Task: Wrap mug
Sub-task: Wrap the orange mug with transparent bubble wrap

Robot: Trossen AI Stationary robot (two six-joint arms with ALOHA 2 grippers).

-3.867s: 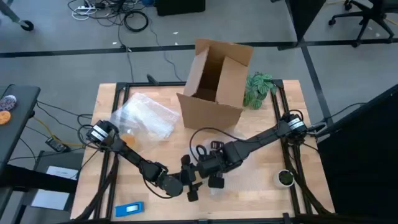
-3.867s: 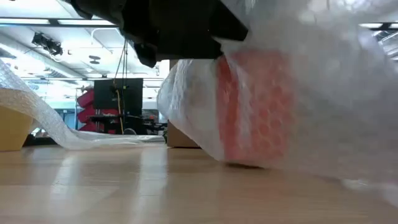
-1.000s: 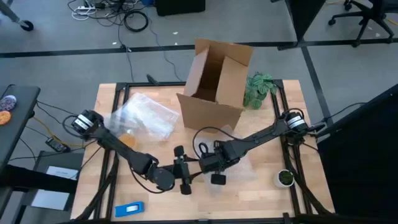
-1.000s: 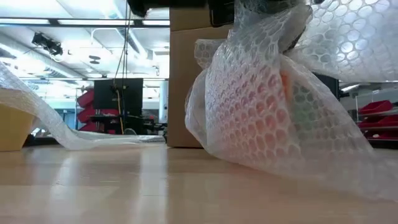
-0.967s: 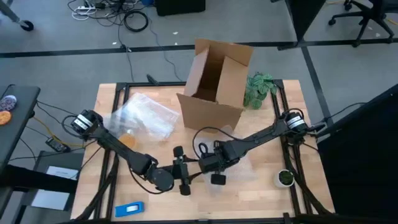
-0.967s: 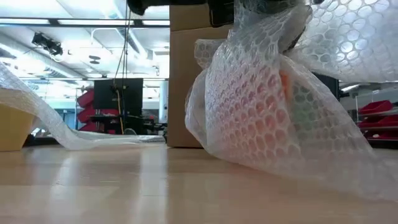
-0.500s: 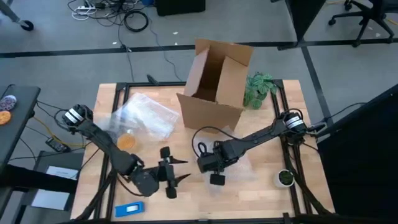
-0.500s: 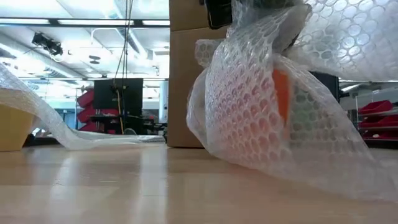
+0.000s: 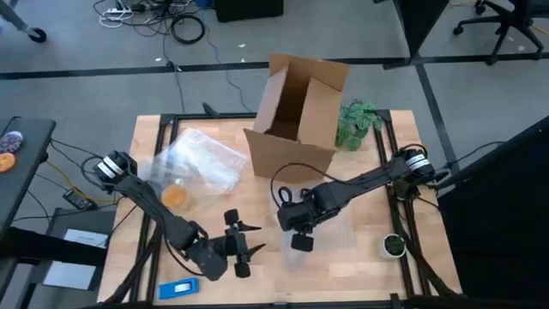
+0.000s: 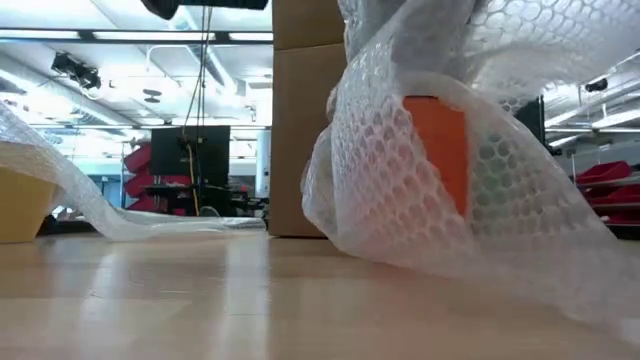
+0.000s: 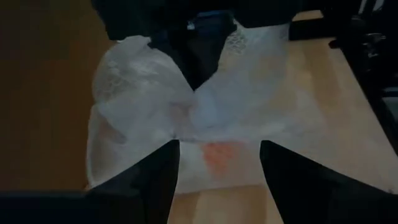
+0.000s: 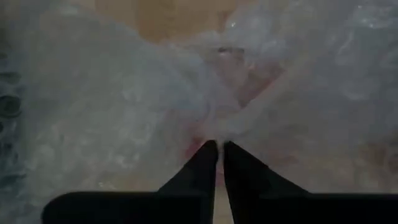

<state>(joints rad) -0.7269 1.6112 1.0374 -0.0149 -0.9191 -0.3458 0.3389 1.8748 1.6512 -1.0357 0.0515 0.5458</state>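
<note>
A robotics lab or workshop, it seems: a wooden bench (image 9: 360, 257) on a dark metal frame stands on grey floor strewn with cables (image 9: 184, 27), with an office chair (image 9: 502, 21); beyond, ceiling light strips (image 10: 120, 37), probably red storage bins (image 10: 605, 185).

wooden table (image 9: 377, 262), cardboard box (image 9: 296, 112), bubble wrap (image 9: 199, 160)

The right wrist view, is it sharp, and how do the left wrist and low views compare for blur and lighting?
Right wrist view: soft all over, the bubble wrap a milky haze pinched by the right gripper. Left wrist view: dim, its edges dark, the mug only an orange smear through the wrap. Low view: brightest, the mug crisp, bubble cells distinct, ceiling lights glaring behind.
</note>
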